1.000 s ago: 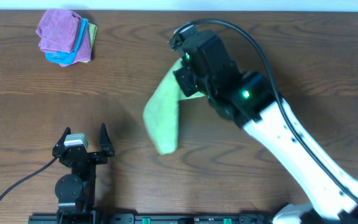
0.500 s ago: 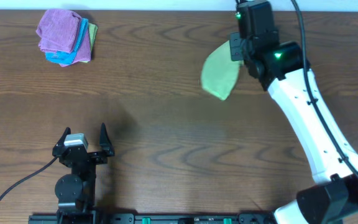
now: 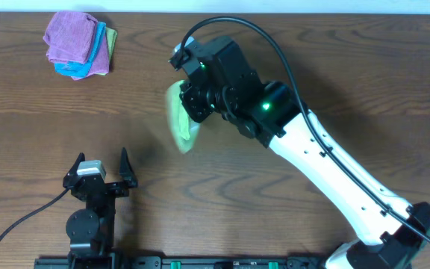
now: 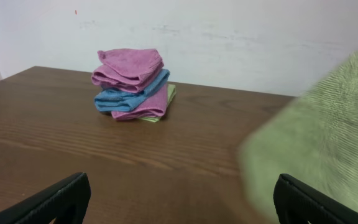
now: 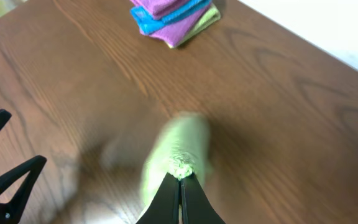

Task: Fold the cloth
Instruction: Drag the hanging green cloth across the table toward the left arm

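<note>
The lime-green cloth (image 3: 178,121) hangs bunched and blurred above the middle of the table. My right gripper (image 3: 190,101) is shut on its top edge. In the right wrist view the closed fingertips (image 5: 180,177) pinch a gathered bit of the cloth (image 5: 180,144), which trails away below them. The cloth (image 4: 328,143) fills the right side of the left wrist view as a blurred green mass. Near the front edge at the left, my left gripper (image 3: 101,158) stands open with nothing between its fingers (image 4: 61,198).
A stack of folded cloths (image 3: 79,43), purple, light blue and a green one at the bottom, sits at the back left corner (image 4: 132,84) (image 5: 173,15). The brown wooden table (image 3: 312,217) ends at a white wall behind.
The right arm swung the cloth from mid-table to the back right, then back to left of centre. The cloth hangs more bunched now. The left arm has not moved.
</note>
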